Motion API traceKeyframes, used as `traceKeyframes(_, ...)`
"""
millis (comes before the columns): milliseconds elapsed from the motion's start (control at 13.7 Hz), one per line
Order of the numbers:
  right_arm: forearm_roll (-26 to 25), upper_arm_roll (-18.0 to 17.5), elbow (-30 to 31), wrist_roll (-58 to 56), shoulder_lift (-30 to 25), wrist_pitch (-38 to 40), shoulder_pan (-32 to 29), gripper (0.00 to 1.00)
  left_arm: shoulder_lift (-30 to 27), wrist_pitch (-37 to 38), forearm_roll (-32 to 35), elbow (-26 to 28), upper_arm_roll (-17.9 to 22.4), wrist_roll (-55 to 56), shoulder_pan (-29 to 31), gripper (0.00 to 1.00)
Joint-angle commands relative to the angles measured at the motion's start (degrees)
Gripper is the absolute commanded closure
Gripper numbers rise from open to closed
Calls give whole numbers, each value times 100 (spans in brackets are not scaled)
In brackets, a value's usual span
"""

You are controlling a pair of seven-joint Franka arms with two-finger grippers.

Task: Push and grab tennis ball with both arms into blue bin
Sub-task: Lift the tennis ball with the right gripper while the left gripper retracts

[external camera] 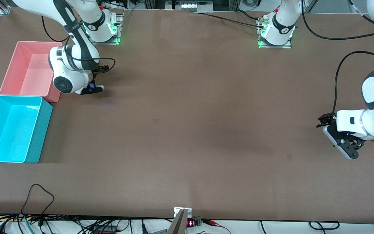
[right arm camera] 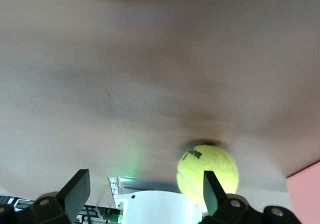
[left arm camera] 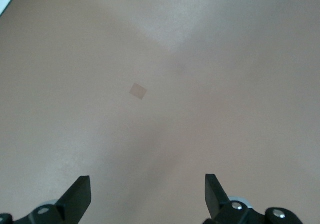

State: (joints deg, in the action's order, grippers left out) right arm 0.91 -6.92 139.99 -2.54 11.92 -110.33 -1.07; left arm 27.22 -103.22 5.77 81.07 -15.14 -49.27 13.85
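The tennis ball [right arm camera: 207, 171] shows only in the right wrist view, resting on the brown table just past one fingertip [right arm camera: 212, 189] of my right gripper [right arm camera: 145, 191]. The jaws are open and the ball is off to one side, not between them. In the front view the ball is hidden by the right arm. My right gripper [external camera: 92, 90] is low over the table beside the pink bin. The blue bin [external camera: 41, 130] stands empty at the right arm's end of the table, nearer the front camera. My left gripper [external camera: 347, 148] [left arm camera: 146, 194] is open and empty over bare table at the left arm's end.
A pink bin [external camera: 11, 70] [right arm camera: 306, 194] stands next to the blue bin, farther from the front camera. The right arm's base [external camera: 102, 26] [right arm camera: 155, 206] is close to the ball. A small square mark [left arm camera: 139, 90] lies on the table under the left gripper.
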Motion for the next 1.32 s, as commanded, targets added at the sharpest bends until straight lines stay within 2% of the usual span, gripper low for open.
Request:
traceKeyframes(0, -3, -46, 160, -44, -286, 38, -235, 0, -85, 354, -6, 14, -85, 338, -6, 0)
traceKeyframes(146, -74, -38, 178, -70, -391, 108, -288, 0, -164, 364, -6, 22, -147, 592, 3, 0)
traceKeyframes(365, -617, -37, 178, -106, -532, 109, -455, 0, -261, 364, -6, 14, -235, 1268, 3, 0)
traceKeyframes(658, -1101, -38, 187, -536, -559, 126, -797, 0, -410, 390, -6, 22, -314, 2113, -23, 0)
traceKeyframes(1023, -1155, -37, 406, -484, -454, 108, -982, 0, -516, 619, -6, 31, -314, 2255, -23, 0)
traceKeyframes(1242, -1269, -37, 468, -475, -357, 47, -1062, 0, -665, 654, 11, 14, -331, 2754, -32, 0)
